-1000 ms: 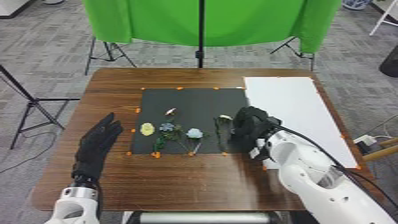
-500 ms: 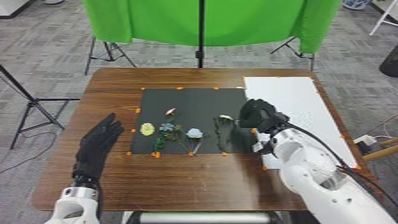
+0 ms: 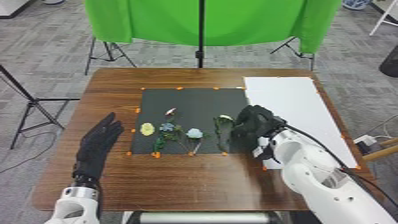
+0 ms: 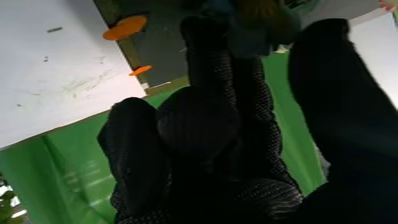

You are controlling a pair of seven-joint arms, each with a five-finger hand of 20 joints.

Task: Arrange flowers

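Observation:
In the head view my right hand [image 3: 252, 121] is at the border of the black mat [image 3: 187, 97] and the white sheet, just right of a long-stemmed white flower [image 3: 226, 117]. On the mat also lie a yellow flower [image 3: 147, 129], a blue one [image 3: 166, 127], a pink bud [image 3: 171, 111] and a pale blue flower [image 3: 195, 133]. My left hand [image 3: 96, 140] rests open over bare wood. The right wrist view has my right hand [image 4: 200, 120] with its thumb apart from its fingers; a blurry bluish shape [image 4: 258, 35] lies by the fingertips, and I cannot tell whether they touch it.
The white sheet [image 3: 280, 95] covers the table's right part, partly under my right forearm. Orange tape pieces mark the mat's and sheet's edges. Beyond the table [image 3: 115, 80] hangs a green cloth [image 3: 160, 22] on a stand.
My right hand rose slightly but stayed over about the same spot, beside the white flower. The left hand and the flowers have kept their places.

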